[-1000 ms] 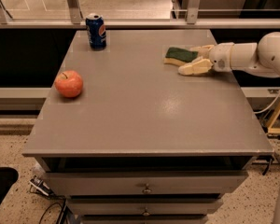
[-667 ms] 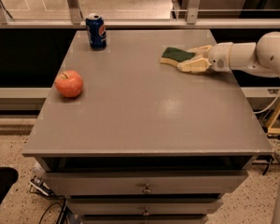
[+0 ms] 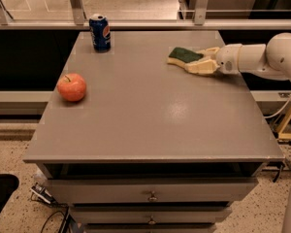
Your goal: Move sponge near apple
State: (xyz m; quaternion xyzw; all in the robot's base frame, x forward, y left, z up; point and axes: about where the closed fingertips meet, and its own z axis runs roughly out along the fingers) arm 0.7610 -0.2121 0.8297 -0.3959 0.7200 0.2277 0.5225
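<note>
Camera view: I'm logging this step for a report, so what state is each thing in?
Flat sponge, dark green top over yellow foam: lying level at the grey table's far right, one end gripped.
End effector: low over the table's far right, shut on the sponge.
Round orange-red apple: upright, stem up, near the left edge, untouched.
Blue Pepsi can: standing upright, far left corner.

sponge (image 3: 183, 55): back right of worktop (image 3: 150, 115), green side up, right end between the fingers (image 3: 201, 68)
gripper (image 3: 196, 60): reaches in from right edge, low over worktop, clamped on sponge
arm (image 3: 262, 59): white, lies level
apple (image 3: 72, 87): near left edge, stem up, well apart from sponge
can (image 3: 100, 32): blue, upright, back left, behind apple
drawers (image 3: 150, 192): under worktop, closed
</note>
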